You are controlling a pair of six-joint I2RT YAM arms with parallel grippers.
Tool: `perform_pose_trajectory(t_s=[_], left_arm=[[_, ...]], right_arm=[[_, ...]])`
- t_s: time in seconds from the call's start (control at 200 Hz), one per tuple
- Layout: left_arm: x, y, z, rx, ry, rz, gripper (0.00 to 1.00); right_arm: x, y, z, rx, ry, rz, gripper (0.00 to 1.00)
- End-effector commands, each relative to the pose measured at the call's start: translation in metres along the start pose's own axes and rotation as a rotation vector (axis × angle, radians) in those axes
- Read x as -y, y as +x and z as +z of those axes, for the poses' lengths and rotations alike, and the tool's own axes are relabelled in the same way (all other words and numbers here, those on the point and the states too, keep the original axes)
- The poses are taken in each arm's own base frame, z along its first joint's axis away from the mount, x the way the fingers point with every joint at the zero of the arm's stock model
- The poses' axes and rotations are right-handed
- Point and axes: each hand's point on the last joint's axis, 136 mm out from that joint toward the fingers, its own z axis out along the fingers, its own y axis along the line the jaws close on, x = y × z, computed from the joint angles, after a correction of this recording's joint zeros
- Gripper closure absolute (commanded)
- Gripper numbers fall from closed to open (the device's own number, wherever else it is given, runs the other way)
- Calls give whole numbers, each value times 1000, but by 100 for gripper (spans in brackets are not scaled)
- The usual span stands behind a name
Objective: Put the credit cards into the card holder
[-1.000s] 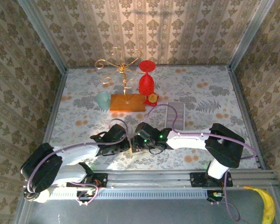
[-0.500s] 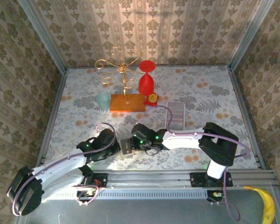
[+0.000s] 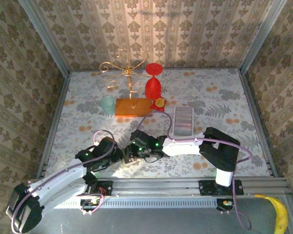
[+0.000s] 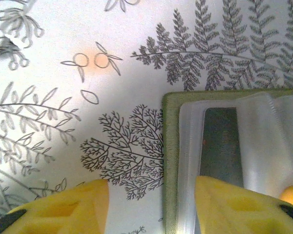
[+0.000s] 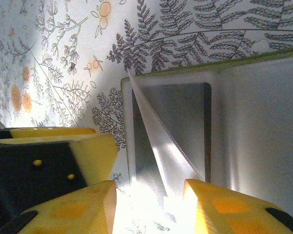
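Observation:
The card holder (image 3: 128,159) lies near the table's front edge; it is green-edged (image 4: 170,146) with clear plastic sleeves (image 5: 254,126). A grey credit card (image 5: 178,122) sits inside one sleeve, also seen as a dark strip (image 4: 222,146) in the left wrist view. The sleeve's clear flap (image 5: 161,141) is lifted along a slanted edge. My left gripper (image 4: 151,204) is open and straddles the holder's left edge. My right gripper (image 5: 149,204) is open over the card's near end, close beside the left gripper's finger (image 5: 53,156). From above, the left gripper (image 3: 117,158) and right gripper (image 3: 136,151) flank the holder.
A pale striped rectangle (image 3: 184,122) lies right of centre; I cannot tell what it is. At the back stand a gold wire stand on an orange base (image 3: 132,107), a red goblet (image 3: 154,86) and a teal cup (image 3: 107,104). Patterned walls enclose the table. A banana (image 3: 281,214) lies off the table.
The left gripper has gone from shut to open and its arm has pulled back to the left. The right gripper and the card holder have shifted left.

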Motion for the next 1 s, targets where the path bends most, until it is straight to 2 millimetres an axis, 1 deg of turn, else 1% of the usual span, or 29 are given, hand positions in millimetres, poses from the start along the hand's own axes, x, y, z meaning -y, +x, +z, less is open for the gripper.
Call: perform_pose_trajectory(t_s=[0.0, 0.065, 0.185, 0.255, 0.3, 0.355, 0.445, 0.55, 0.685, 0.78, 0.9, 0.995], left_arm=[[-19, -5, -8, 44, -64, -34, 60], [-25, -9, -14, 73, -78, -39, 64], [-44, -16, -26, 117, -161, -62, 69], [-53, -21, -35, 144, -217, -82, 76], [-57, -26, -43, 167, -245, -92, 76], [-59, -33, -52, 199, -270, -96, 74], [-56, -46, -64, 227, -278, -94, 70], [-51, -54, -71, 216, -271, -106, 69], [-33, -65, -77, 183, -199, -107, 64], [-27, -74, -84, 168, -169, -134, 61], [-17, -79, -84, 126, -110, -139, 57], [-10, -81, -81, 89, -68, -148, 57]], right_arm=[[-10, -2, 5, 0, -25, 7, 59], [-13, -2, 6, -3, -31, 4, 60], [-21, 0, 10, -17, -51, -4, 60], [-26, 0, 11, -20, -63, -9, 61], [-30, 1, 12, -20, -71, -15, 61], [-34, 2, 12, -21, -82, -18, 61], [-42, 6, 12, -30, -104, -29, 61], [-58, 10, 9, -37, -144, -55, 61], [-72, 13, 7, -49, -166, -87, 61], [-82, 16, 5, -65, -194, -108, 61], [-103, 19, -8, -65, -240, -193, 61], [-114, 27, -25, -68, -255, -291, 61]])
